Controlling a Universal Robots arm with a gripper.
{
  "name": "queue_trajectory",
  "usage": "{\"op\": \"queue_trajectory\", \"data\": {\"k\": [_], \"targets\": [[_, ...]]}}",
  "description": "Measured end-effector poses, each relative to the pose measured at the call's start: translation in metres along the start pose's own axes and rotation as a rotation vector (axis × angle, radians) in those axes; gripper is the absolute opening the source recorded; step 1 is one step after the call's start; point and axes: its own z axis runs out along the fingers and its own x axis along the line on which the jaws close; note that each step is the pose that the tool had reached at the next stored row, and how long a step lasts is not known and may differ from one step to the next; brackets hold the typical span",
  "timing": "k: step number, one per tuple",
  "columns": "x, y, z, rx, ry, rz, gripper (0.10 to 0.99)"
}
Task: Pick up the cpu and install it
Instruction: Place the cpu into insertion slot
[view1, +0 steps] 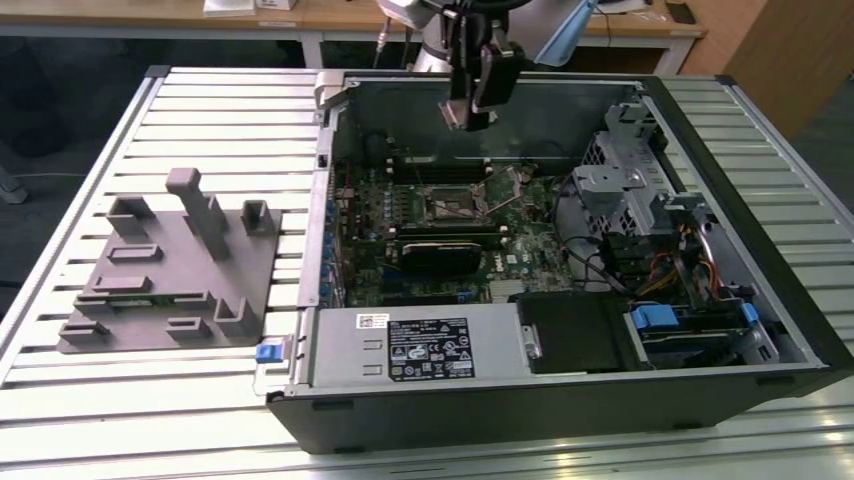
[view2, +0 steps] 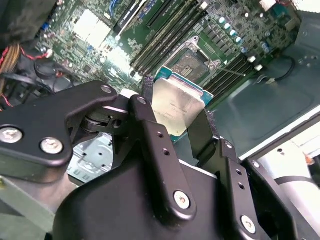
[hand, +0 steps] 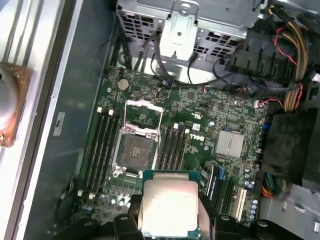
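Note:
My gripper (view1: 474, 112) hangs above the open computer case (view1: 787, 300), shut on the cpu (view1: 475, 121). In both wrist views the cpu (view2: 176, 106) (hand: 170, 207) is a thin square chip with a pale silvery top and a green rim, clamped by its edges between the two black fingers (view2: 150, 100). The dark metal-framed socket (view1: 447, 205) (view2: 193, 62) (hand: 137, 148) lies on the green motherboard (hand: 200, 115) with its frame lifted open. The cpu is held well above the board, apart from the socket.
Memory slots (hand: 102, 142) flank the socket. A grey box with a white label (view1: 414, 345) sits at the case's near side, a metal drive cage (view1: 641, 170) and cables (view1: 687, 265) at the exterior view's right. A grey fixture (view1: 167, 270) lies on the slatted table (view1: 80, 400).

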Motion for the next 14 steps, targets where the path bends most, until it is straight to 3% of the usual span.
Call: {"op": "queue_trajectory", "data": {"k": [11,14], "targets": [[0.0002,-0.0001,0.0043,-0.001,-0.008,0.168,0.529],[0.0004,-0.0002,0.0054,0.0,-0.0191,0.191,0.529]]}}
